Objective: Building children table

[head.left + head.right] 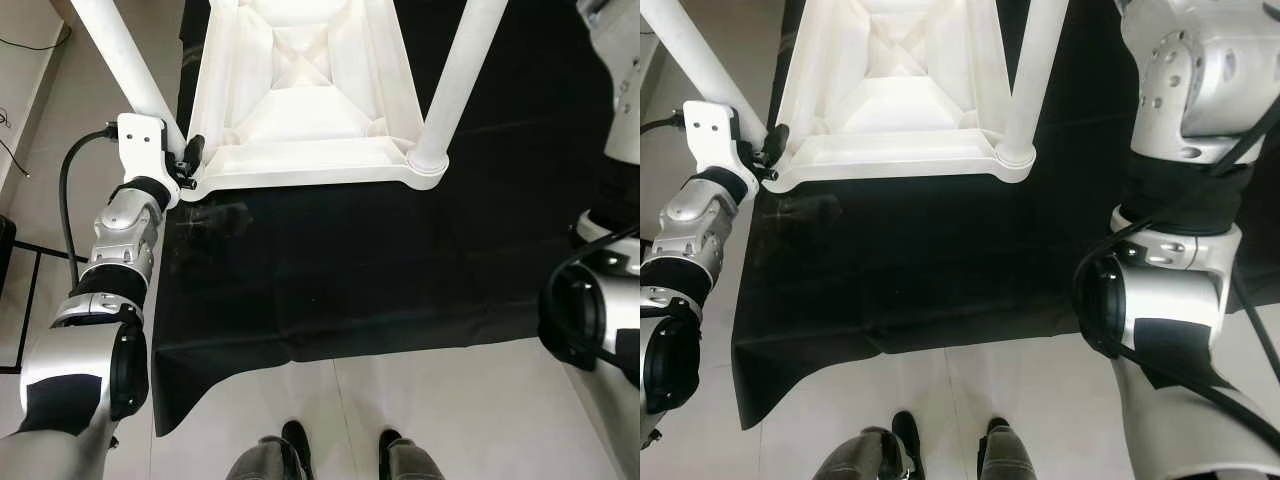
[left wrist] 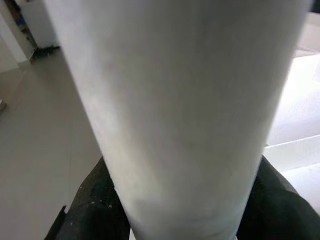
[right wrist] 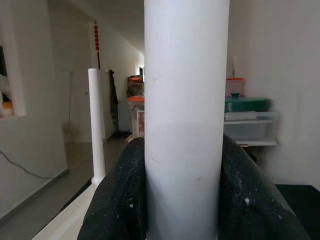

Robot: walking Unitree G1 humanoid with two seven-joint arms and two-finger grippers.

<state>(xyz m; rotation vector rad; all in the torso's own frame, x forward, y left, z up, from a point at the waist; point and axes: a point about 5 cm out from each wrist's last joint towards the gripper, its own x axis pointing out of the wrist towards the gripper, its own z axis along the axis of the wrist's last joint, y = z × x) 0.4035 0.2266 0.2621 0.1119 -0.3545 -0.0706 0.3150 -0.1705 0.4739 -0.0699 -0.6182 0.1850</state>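
I judged the build well along: tabletop [image 1: 300,90] lay inverted on the cloth [image 1: 330,280], left gripper [image 1: 188,160] clamped the near-left leg [image 1: 125,65], right gripper [image 3: 182,200] clamped the near-right leg [image 1: 455,80], both legs socketed.

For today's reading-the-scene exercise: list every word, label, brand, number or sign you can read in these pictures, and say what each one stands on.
None can be read. The upturned white table, its legs, the black mat and both arms bear no legible print. The storage boxes in the right wrist view are too blurred to show any label.
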